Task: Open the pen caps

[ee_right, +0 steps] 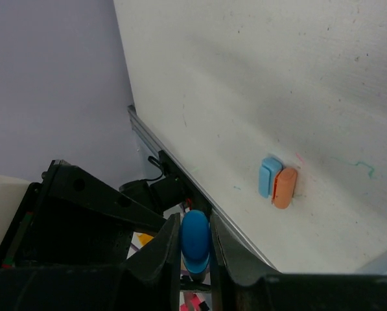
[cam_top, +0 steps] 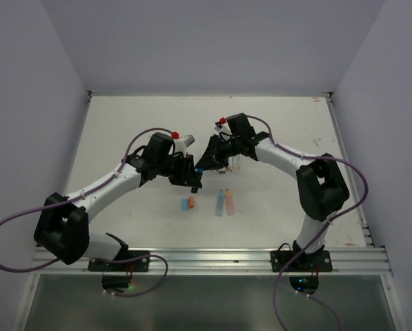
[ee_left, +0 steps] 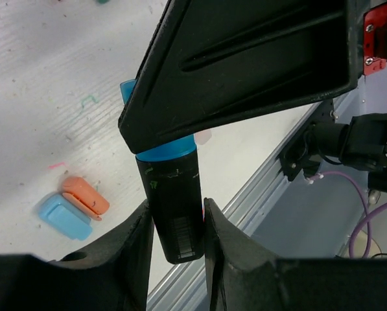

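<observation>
A marker with a black body and a blue cap is held in the air between both arms over the middle of the table. My left gripper is shut on the black body near its end. My right gripper is shut on the blue cap; its finger covers most of the cap in the left wrist view. In the top view the left gripper and the right gripper meet tip to tip. The joint between cap and body is partly hidden.
A loose orange cap and a loose light blue cap lie side by side on the table; they also show in the wrist views. Two pale pen bodies lie to their right. The metal rail runs along the near edge.
</observation>
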`<state>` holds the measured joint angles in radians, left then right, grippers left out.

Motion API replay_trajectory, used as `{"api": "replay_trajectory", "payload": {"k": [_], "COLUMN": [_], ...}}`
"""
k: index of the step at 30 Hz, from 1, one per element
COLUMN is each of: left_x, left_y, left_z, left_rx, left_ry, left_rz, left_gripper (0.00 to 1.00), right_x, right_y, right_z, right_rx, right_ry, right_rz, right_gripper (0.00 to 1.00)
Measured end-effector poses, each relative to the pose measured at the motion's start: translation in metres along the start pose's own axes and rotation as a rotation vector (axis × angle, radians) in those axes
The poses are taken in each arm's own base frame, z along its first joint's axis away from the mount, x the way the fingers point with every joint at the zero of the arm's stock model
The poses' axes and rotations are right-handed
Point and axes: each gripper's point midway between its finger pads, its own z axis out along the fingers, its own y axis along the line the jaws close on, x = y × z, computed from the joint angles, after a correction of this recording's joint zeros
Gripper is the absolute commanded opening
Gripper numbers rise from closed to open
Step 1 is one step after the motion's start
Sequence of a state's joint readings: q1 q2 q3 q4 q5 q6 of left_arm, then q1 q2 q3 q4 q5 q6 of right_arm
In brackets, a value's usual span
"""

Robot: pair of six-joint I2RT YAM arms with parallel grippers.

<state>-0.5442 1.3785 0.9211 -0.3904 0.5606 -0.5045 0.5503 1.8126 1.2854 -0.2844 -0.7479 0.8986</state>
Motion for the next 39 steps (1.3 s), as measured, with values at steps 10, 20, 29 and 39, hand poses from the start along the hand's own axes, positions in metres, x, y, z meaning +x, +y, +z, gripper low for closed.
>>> {"api": "replay_trajectory", "payload": {"k": [10, 20, 29, 39], "left_x": [-0.008, -0.025, -0.025, -0.037], "left_y": [-0.016, -0.068, -0.077, -0.079], "left_z": [-0.012, -0.041, -0.062, -0.068], "left_rx": [0.179, 0.476, 0.553, 0.546], "left_ry": [-0.037, -0.048, -0.079, -0.180], "left_rz": [-0.070, -0.054, -0.014, 0.013], "left_gripper": [0.04, 0.00, 0.00, 0.00], "right_x": [0.001, 0.012, 0.014, -0.001], "right_y": [0.022, 0.087, 0.105, 0.103], "right_z": [-0.005, -0.041, -0.054, -0.073], "right_rx": [-0.231, -0.588, -0.587, -0.640], "right_ry": [0.014, 0.048, -0.045, -0.136], "right_rz": [-0.032, -0.213, -0.274, -0.202], "right_gripper": [0.00, 0.00, 0.00, 0.00]}}
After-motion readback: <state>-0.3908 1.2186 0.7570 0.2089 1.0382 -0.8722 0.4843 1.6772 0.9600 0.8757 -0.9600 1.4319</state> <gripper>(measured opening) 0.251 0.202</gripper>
